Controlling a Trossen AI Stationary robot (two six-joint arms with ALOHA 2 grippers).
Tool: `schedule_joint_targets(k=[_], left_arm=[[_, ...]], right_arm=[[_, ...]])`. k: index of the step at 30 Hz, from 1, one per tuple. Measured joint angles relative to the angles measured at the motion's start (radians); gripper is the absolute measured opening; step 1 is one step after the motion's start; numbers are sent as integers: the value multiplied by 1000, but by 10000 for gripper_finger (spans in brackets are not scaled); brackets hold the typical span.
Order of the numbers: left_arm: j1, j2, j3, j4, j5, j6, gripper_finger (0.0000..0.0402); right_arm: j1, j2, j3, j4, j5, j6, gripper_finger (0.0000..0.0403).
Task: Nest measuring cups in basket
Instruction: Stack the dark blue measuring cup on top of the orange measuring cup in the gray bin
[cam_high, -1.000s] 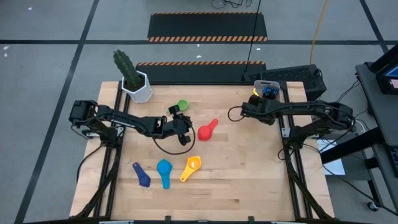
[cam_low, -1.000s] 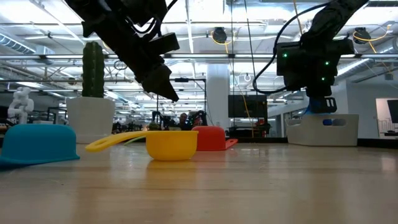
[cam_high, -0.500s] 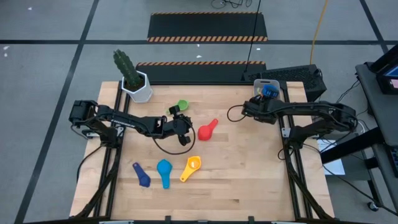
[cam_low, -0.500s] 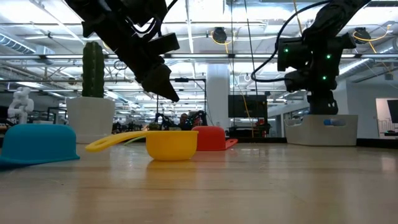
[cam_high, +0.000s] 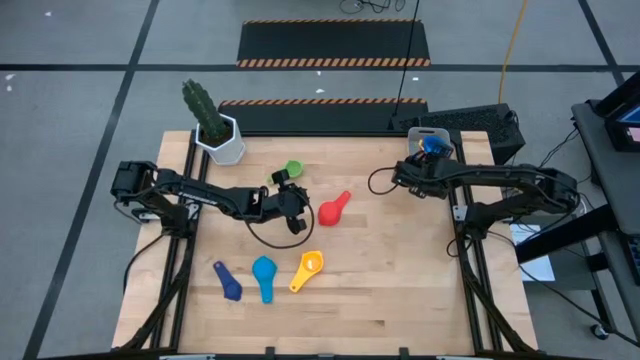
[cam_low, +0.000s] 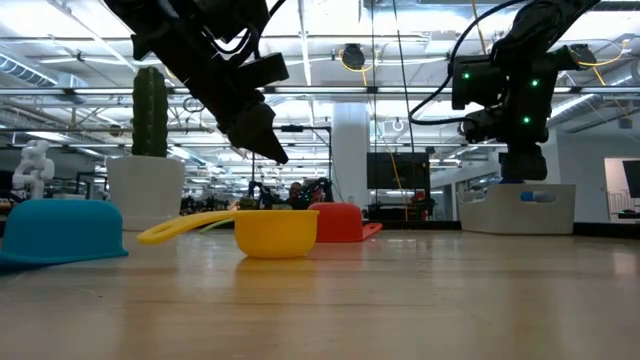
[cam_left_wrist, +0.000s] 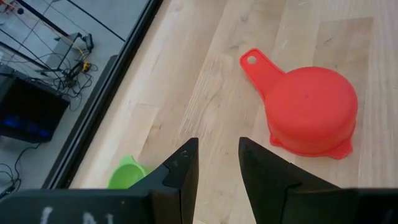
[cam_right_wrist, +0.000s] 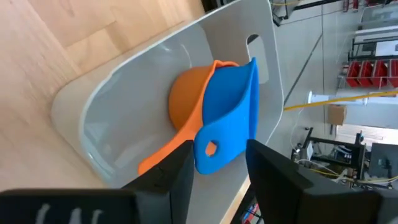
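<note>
Right end effector, fingers parted and empty, hangs just above the basket, where the blue cup lies tilted over the orange cup, handles toward the fingers.

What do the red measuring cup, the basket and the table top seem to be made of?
The red measuring cup looks like moulded plastic with a matte finish: even colour, a thin rim, a hole in its flat handle. The basket seems to be smooth light grey plastic with a soft sheen and rounded corners. The table top looks like pale wood strips joined together, with visible grain; possibly butcher block.
</note>
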Motion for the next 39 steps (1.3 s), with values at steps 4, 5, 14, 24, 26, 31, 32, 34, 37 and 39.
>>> schedule_joint_targets(k=[4,5,14,24,26,31,32,34,37,39], left_arm=[[0,0,0,0,0,-1,118],[0,0,0,0,0,-2,118],[0,0,0,0,0,-5,118],[0,0,0,0,0,-6,118],[0,0,0,0,0,-2,118],[0,0,0,0,1,-2,118],[0,0,0,-1,1,-2,118],[0,0,0,-1,1,-2,118],[0,0,0,0,0,-2,118],[0,0,0,0,1,-2,118]], right_arm=[[-14,0,0,-1,-1,-5,142],[-21,0,0,-3,-2,-15,142],[-88,-1,1,-101,-111,-117,142],[-101,-14,2,-169,-180,-116,142],[-101,-26,2,-169,-149,-108,142],[-101,-84,2,-159,-105,-102,142],[-101,-100,2,-152,-107,-102,142],[-101,-135,2,-132,-128,-93,142],[-101,-177,8,-90,-176,-10,142],[-103,-182,53,-104,-183,119,142]])
